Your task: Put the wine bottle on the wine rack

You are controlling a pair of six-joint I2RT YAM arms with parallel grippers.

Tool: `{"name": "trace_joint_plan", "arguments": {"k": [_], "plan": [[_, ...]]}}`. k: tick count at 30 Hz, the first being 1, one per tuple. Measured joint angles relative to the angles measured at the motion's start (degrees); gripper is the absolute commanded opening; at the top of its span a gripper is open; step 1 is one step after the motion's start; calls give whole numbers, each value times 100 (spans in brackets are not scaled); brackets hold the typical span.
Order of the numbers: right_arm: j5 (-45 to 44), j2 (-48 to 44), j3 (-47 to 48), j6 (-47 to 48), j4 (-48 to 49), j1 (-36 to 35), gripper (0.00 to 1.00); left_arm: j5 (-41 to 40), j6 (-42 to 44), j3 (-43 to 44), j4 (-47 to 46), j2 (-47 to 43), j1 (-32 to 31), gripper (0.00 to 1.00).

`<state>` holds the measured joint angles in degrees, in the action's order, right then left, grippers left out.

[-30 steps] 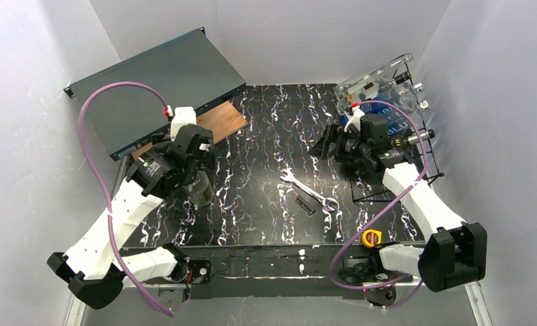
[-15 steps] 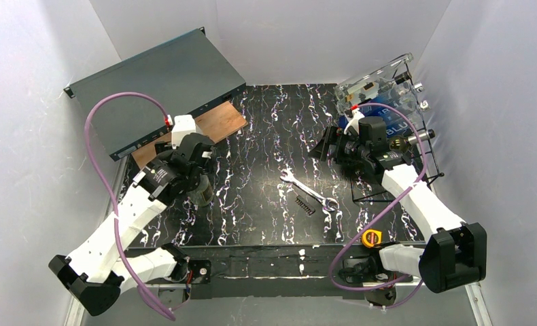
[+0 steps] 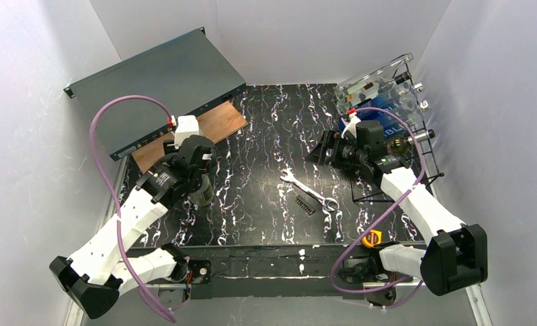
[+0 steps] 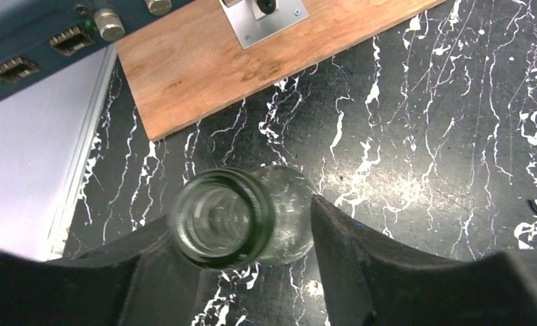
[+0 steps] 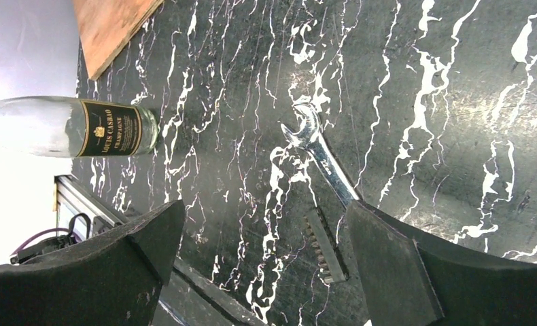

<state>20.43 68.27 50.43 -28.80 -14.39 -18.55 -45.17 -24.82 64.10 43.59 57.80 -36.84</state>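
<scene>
While the left fingers (image 4: 361, 272) flank the neck of the bottle (image 4: 221, 217), narrow but perhaps not yet clamped, they should squeeze squarely below the lip; the right fingers (image 5: 395, 265) gape wide.

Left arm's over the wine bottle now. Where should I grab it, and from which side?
Take the wine bottle by its neck, just under the lip, coming in at a slant from the side. It stands upright, mouth up, and the neck is far narrower than the body. The left gripper straddles it there; whether the fingers touch it I cannot tell.
</scene>
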Motion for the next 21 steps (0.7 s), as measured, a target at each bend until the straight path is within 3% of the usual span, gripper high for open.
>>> {"name": "trace_joint_plan", "arguments": {"k": [11, 16, 21], "plan": [[28, 17, 0, -59, 0, -214, 98, 96, 219, -144, -446, -81, -4, 10], [-79, 227, 4, -57, -9, -385, 99, 297, 433, -107, -455, -92, -2, 1], [-431, 374, 81, -20, -114, -780, 98, 721, 664, 39, -278, -90, -2, 0]]}}
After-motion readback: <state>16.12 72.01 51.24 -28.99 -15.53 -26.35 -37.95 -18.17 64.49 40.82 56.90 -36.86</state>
